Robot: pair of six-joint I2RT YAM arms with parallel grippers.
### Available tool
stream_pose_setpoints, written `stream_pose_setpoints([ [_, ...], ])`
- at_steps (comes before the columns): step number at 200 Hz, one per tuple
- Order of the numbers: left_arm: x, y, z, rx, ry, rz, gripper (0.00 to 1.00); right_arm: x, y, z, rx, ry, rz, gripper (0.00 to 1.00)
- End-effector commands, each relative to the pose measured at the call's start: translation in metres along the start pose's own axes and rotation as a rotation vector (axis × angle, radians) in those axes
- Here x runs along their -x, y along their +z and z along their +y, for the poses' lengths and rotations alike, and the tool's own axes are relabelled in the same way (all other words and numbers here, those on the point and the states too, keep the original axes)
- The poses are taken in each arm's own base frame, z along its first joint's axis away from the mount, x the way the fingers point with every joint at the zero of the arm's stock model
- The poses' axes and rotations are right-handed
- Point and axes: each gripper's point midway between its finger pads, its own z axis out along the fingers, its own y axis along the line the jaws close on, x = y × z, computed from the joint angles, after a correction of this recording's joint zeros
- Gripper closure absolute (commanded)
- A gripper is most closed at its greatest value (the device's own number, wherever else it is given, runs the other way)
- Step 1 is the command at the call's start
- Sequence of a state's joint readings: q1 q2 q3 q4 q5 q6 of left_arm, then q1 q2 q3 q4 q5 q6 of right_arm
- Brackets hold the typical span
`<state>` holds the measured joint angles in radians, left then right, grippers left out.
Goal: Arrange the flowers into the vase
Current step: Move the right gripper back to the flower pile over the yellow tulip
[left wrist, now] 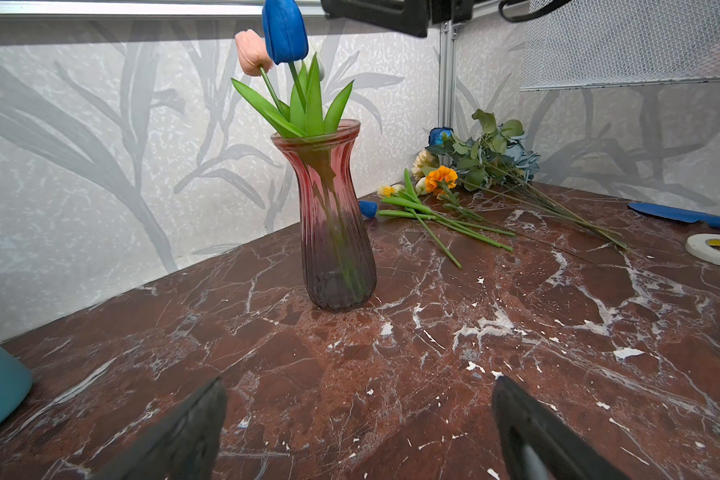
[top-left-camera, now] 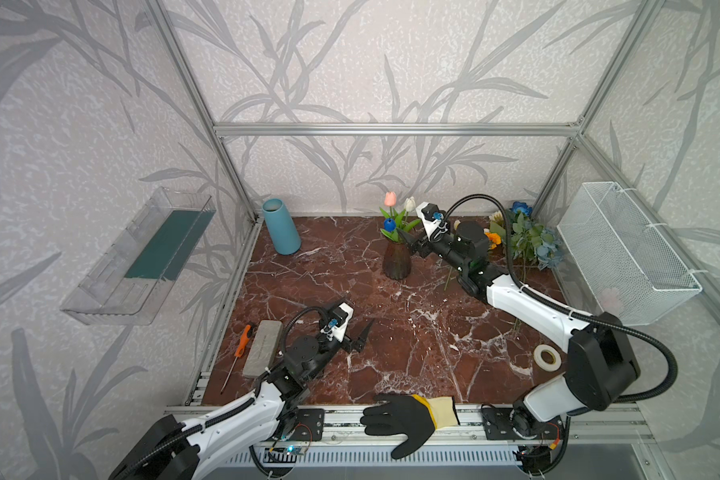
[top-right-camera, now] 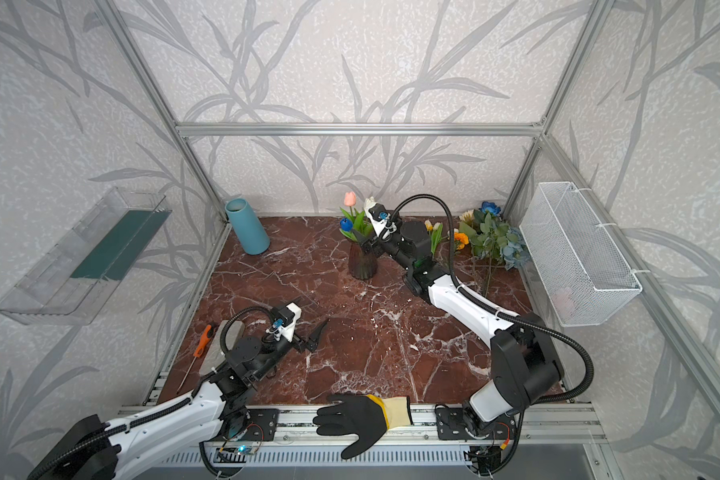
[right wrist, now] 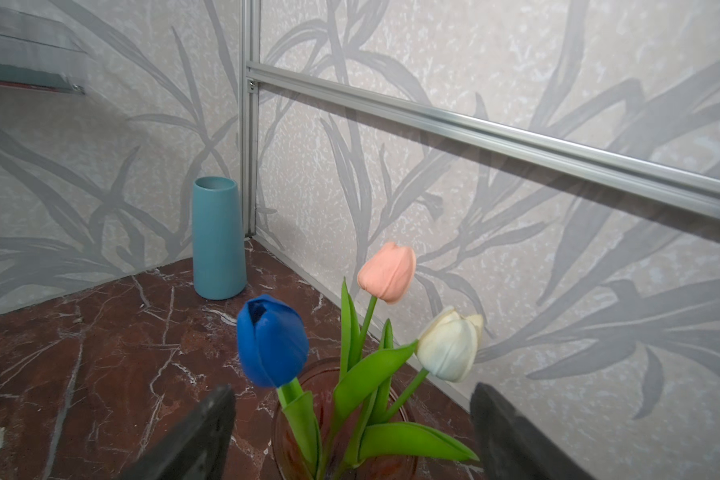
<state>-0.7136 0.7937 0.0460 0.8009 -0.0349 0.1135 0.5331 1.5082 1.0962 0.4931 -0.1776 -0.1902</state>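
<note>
Both top views show the red marbled surface [top-left-camera: 391, 340], on which the ribbed glass vase [top-left-camera: 396, 262] is stood upright toward the back wall. Well to its right, in the far corner, the rest of the flowers [top-left-camera: 528, 245] are laid flat in a loose heap, stems pointing toward the front.

The right hand [right wrist: 352, 388] is held just above the vase mouth with its jaws spread wide and nothing gripped. Stems and leaves are seen between its fingers but are not pinched. The left hand [left wrist: 358, 382] is likewise spread and empty, held low over the surface well in front of the vase.

Three stems are already seated in the vase: a blue tulip [right wrist: 273, 340], a pink tulip [right wrist: 387, 272] and a white tulip [right wrist: 449, 345].

The step in hand is judged to be the withdrawal after a release. It would best be done by lifting up and back along the arm's own line, jaws kept wide. That way no green leaf [right wrist: 375, 365] is hooked and the vase is not tipped. Only then should the heap be approached and a single stem taken low.
</note>
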Motion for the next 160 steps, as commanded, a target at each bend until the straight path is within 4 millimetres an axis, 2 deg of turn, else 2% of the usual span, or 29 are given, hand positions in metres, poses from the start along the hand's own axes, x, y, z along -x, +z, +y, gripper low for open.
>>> stream_pose_setpoints([
  [1,0.019,0.003,0.0,-0.002,0.007,-0.049,0.01,0.016,-0.015,0.002,-0.003,-0.001,-0.025,0.11],
  [25,0.018,0.004,-0.001,-0.008,0.007,-0.045,0.01,0.018,-0.026,-0.029,-0.107,0.08,-0.001,0.15],
  [42,0.018,0.004,-0.001,-0.009,0.005,-0.045,0.01,0.0,-0.032,-0.063,-0.222,0.176,0.065,0.23],
  [63,0.018,0.004,-0.002,-0.012,0.002,-0.045,0.01,-0.048,-0.037,-0.108,-0.335,0.346,0.242,0.42],
  [89,0.017,0.005,-0.002,-0.013,0.003,-0.04,0.01,-0.13,-0.056,-0.149,-0.476,0.549,0.511,0.59],
  [100,0.017,0.006,-0.002,-0.013,0.003,-0.039,0.01,-0.162,-0.065,-0.157,-0.518,0.596,0.611,0.65],
  [110,0.016,0.006,-0.002,-0.011,0.003,-0.036,0.01,-0.186,-0.072,-0.16,-0.54,0.612,0.688,0.66],
  [113,0.017,0.006,-0.002,-0.011,0.003,-0.037,0.01,-0.188,-0.074,-0.162,-0.546,0.61,0.698,0.66],
  [117,0.017,0.006,-0.002,-0.01,0.003,-0.038,0.01,-0.206,-0.076,-0.16,-0.553,0.613,0.748,0.66],
  [123,0.017,0.006,-0.002,-0.009,0.001,-0.037,0.01,-0.219,-0.078,-0.16,-0.564,0.61,0.794,0.66],
  [141,0.016,0.007,-0.002,-0.011,0.0,-0.031,0.01,-0.249,-0.081,-0.155,-0.564,0.618,0.907,0.66],
  [160,0.015,0.008,-0.003,-0.018,0.001,-0.027,0.01,-0.267,-0.08,-0.152,-0.558,0.628,0.97,0.66],
])
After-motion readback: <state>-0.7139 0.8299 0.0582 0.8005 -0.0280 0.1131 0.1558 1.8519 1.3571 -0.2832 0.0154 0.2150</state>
